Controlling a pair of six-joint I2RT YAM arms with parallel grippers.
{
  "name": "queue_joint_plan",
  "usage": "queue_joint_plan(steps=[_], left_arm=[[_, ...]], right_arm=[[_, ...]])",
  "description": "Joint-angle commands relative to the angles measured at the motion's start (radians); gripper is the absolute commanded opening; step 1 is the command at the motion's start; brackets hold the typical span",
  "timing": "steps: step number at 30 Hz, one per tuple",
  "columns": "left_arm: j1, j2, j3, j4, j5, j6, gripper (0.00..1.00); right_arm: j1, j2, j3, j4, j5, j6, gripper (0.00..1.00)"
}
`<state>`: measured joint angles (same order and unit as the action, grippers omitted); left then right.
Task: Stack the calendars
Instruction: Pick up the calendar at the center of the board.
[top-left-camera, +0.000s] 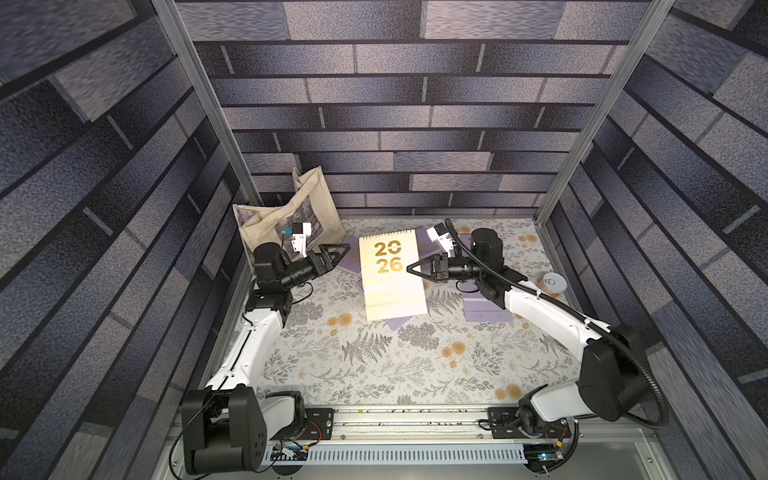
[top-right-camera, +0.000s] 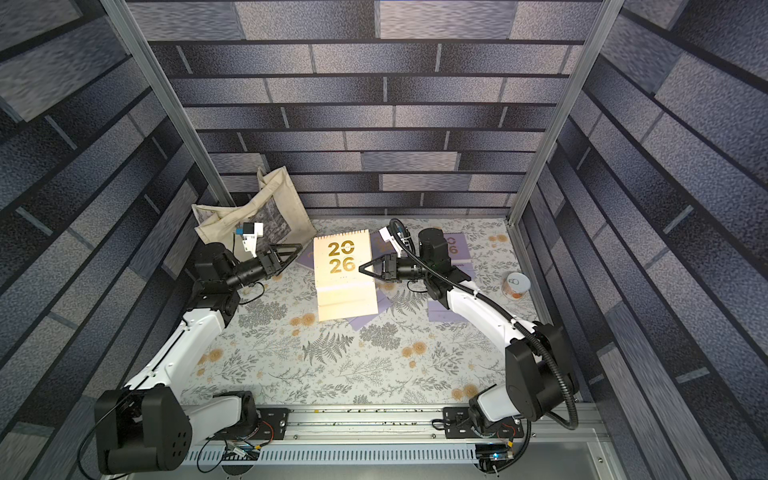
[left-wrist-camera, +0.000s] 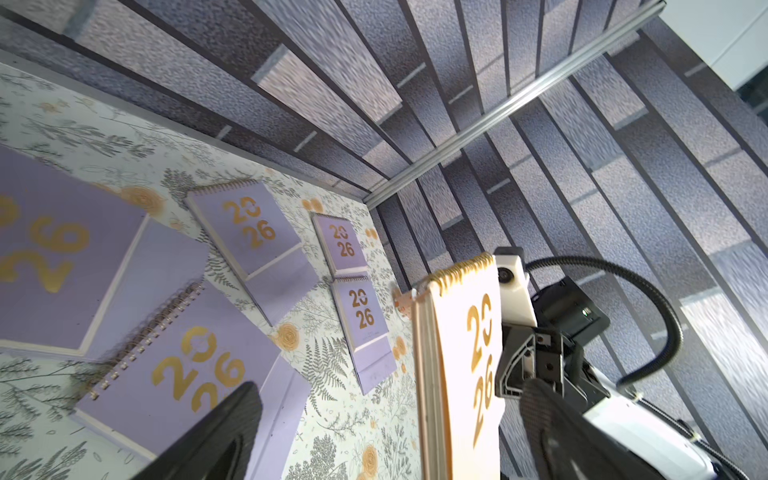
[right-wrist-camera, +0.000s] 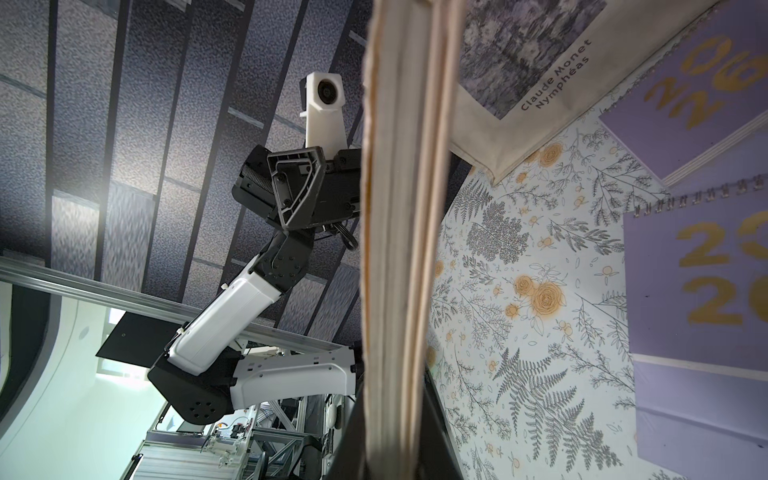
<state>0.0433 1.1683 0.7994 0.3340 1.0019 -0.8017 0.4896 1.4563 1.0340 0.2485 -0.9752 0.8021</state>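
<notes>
While nothing sits in it, left gripper (top-left-camera: 343, 250): jaws spread wide, just left of the peach-pink spiral-bound card calendar (top-left-camera: 388, 270).
Peach-pink calendar: held aloft; likely light, with stiff boards and loose pages; best pinched at an edge.
Right gripper (top-left-camera: 411, 267): clenched on its right edge.
Count: one peach-pink; five flat lilac spiral-bound calendars (left-wrist-camera: 249, 232) beneath and beside it.

I read gold "2026" on the peach calendar (top-left-camera: 386, 286) and on the lilac calendars (left-wrist-camera: 249, 228), and "Claude Monet Nymphéas" on the tote bag (right-wrist-camera: 557, 79).
</notes>
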Motion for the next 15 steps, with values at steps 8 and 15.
queue_joint_plan(steps=[8,15], left_arm=[[-0.112,0.068,0.110,-0.020,0.112,0.058,1.00],[-0.121,0.106,0.102,0.030,0.127,0.045,0.96]], right_arm=[[-0.014,-0.024,0.060,0.029,-0.057,-0.027,0.00],[-0.026,-0.045,0.065,0.028,-0.061,-0.029,0.00]])
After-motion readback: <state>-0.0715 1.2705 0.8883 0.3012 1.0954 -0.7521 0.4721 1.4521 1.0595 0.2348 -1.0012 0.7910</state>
